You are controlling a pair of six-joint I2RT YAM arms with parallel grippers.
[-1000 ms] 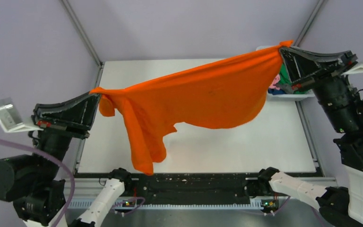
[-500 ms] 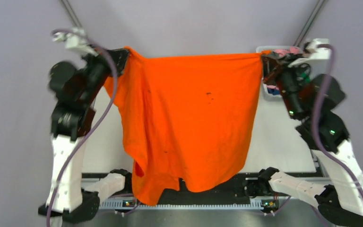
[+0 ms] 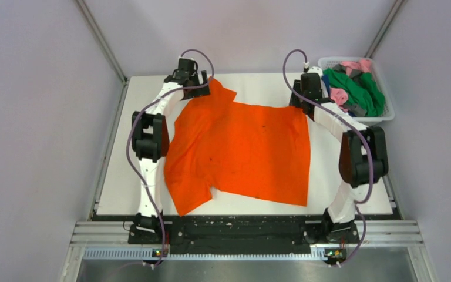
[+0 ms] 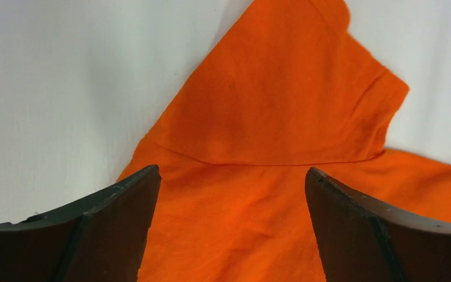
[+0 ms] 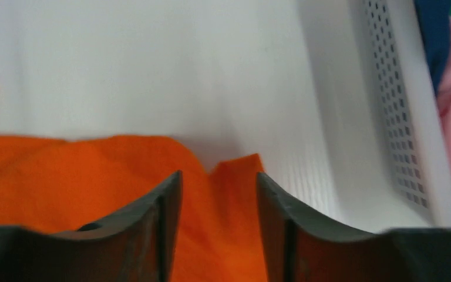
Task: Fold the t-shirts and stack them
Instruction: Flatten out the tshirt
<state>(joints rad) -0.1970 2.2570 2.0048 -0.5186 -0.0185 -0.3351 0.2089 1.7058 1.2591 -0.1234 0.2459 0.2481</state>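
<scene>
A bright orange t-shirt (image 3: 241,150) lies spread flat on the white table (image 3: 340,176), with one sleeve (image 3: 220,93) at the far left and another near the front left. My left gripper (image 3: 195,81) hovers over the shirt's far left corner. In the left wrist view its jaws (image 4: 232,182) stand wide apart and open, with orange cloth (image 4: 270,117) lying below them. My right gripper (image 3: 303,97) is at the shirt's far right corner. Its jaws (image 5: 218,182) are parted and open above the cloth's edge (image 5: 235,170). More t-shirts, green (image 3: 361,88) and pink (image 3: 352,63), fill the basket.
A white mesh basket (image 3: 387,113) stands at the far right corner, its perforated wall (image 5: 399,117) close beside my right gripper. Both arms stretch from the near edge along the shirt's two sides. A black rail (image 3: 241,226) runs along the front.
The orange shirt was hanging stretched between both shut grippers. The arms swung forward and down, laid it flat on the table, and both grippers have opened and let go.
</scene>
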